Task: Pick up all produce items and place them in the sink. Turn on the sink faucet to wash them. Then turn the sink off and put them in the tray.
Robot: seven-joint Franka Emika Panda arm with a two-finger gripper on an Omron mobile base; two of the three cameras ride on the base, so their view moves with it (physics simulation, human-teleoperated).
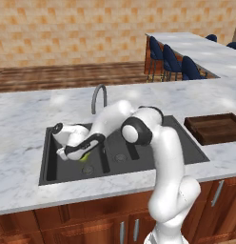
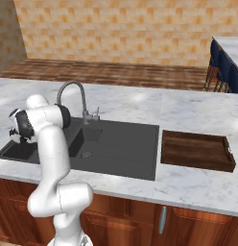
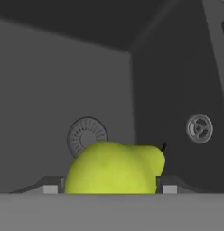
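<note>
The yellow-green fruit [image 3: 114, 167] sits between my two finger tips [image 3: 50, 187], which press on both of its sides. My gripper [image 1: 81, 152] is down inside the left bowl of the dark grey sink [image 1: 186, 147], shut on the fruit [image 1: 85, 157]. I cannot tell whether the fruit rests on the bowl's floor. The grey gooseneck faucet [image 1: 97, 97] stands behind the sink, and no water is visible. On the counter to the sink's right lies the brown wooden tray [image 1: 215, 128]. From the right base view, the faucet [image 2: 75, 93], sink [image 2: 121, 144] and tray [image 2: 195, 151] are also in sight.
A round drain [image 3: 86, 135] lies just beyond the fruit, and a second drain [image 3: 199, 128] sits past the divider. Marble counter [image 1: 24, 124] surrounds the sink. Blue bar stools [image 1: 172, 62] stand at the far island.
</note>
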